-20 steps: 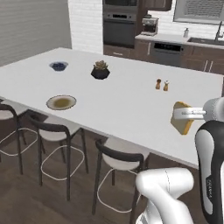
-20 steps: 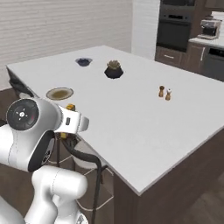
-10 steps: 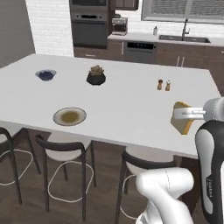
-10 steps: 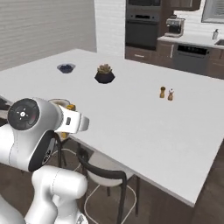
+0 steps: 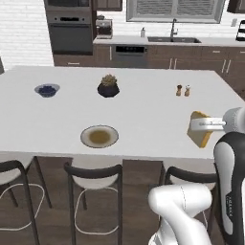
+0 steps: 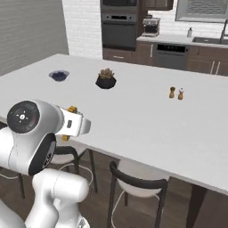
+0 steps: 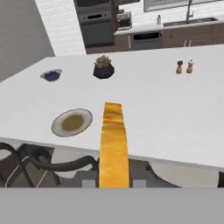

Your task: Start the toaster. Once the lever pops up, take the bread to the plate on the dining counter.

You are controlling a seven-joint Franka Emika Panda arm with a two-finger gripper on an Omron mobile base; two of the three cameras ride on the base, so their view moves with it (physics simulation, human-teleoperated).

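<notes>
Bread (image 5: 200,136) is up in the air, pinched edge-on in the claw (image 5: 206,125), hanging over the near right part of the big white worktop (image 5: 143,110) and not touching it. From the hand view the slice (image 7: 113,144) runs straight up the middle as a yellow-orange strip, with the claw clamped on its lower end.

Going left to right across the worktop in the left base view: a small bowl of blue berries (image 5: 47,89) sits far left, well apart from everything else. Next comes the plate (image 5: 99,136), round, tan-brown with a pale rim, close to the near edge and bare. Behind it, further back, is a dark pot with a little succulent (image 5: 108,86). Then a pair of small shakers (image 5: 183,90), one brown and one white-topped, standing just beside each other toward the right. The held bread is to the right of all that, well apart from the plate.

Dark-framed stools (image 5: 93,179) with pale seats are tucked under the near edge, one right below the plate. Along the back wall there's a built-in oven (image 5: 70,28) on the left and a sink with a tap (image 5: 173,33) under the window.
</notes>
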